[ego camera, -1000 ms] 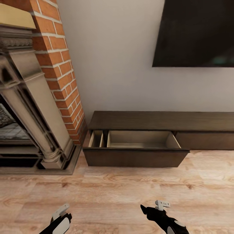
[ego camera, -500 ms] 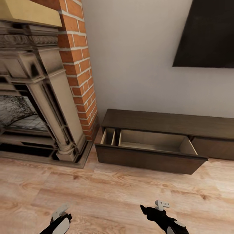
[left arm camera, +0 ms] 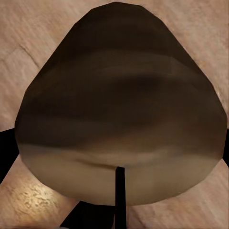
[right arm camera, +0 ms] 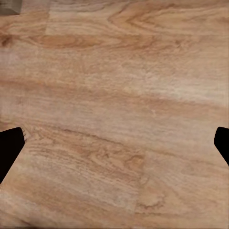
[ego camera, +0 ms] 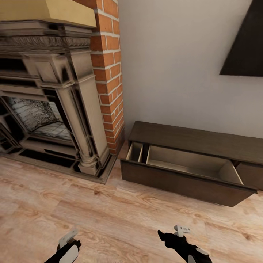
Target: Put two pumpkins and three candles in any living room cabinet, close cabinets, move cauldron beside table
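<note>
Wood-plank floor, pale and grainy, across the whole lower half of the head view. Plain off-white wall over the upper right. Ornate stone-coloured fireplace at the left, with a dark firebox and a yellowish mantel top. Red brick column just beside it, running up to the top edge.

Low dark-brown cabinet at right of centre, against the wall, starting just beside the brick. Left drawer pulled out toward the camera, with a pale beige inside (narrow compartment at its left end, wide one to the right, divider between). Next drawer front to the right flush, cut off by the frame edge. Dark flat panel on the wall at the upper right corner.

Right gripper low at the bottom edge, right of centre, over bare floor; in the right wrist view jaws wide, dark fingertips at opposite edges, floor planks between. Left gripper at the bottom left. In the left wrist view, candle very close to the lens, brown-olive, paler band at one end, with dark fingers against both flanks (jaws closed on it, well apart from the cabinet).
</note>
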